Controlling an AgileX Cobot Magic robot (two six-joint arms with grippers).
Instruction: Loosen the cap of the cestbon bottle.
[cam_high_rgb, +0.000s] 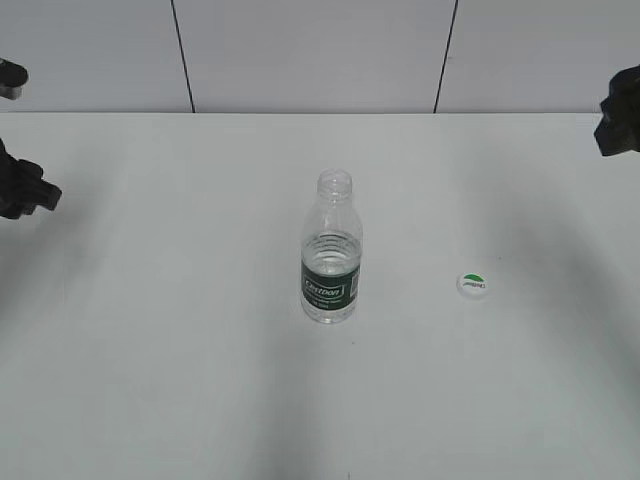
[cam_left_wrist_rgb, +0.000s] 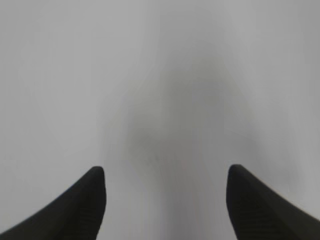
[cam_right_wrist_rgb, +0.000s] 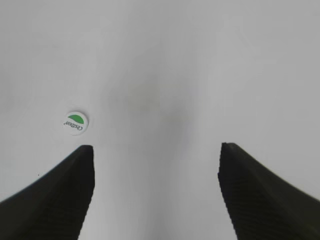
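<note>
The cestbon bottle (cam_high_rgb: 331, 255) stands upright at the middle of the white table, its neck open with no cap on it. The white cap (cam_high_rgb: 473, 284) with a green half-circle lies flat on the table to the right of the bottle; it also shows in the right wrist view (cam_right_wrist_rgb: 75, 122), left of and beyond the jaws. My left gripper (cam_left_wrist_rgb: 165, 172) is open and empty over bare table; the left arm (cam_high_rgb: 22, 185) sits at the far left edge. My right gripper (cam_right_wrist_rgb: 156, 150) is open and empty; the right arm (cam_high_rgb: 620, 115) is at the upper right edge.
The white table (cam_high_rgb: 200, 380) runs back to a pale panelled wall (cam_high_rgb: 310, 50) with dark vertical seams. Nothing else stands on the table in these views.
</note>
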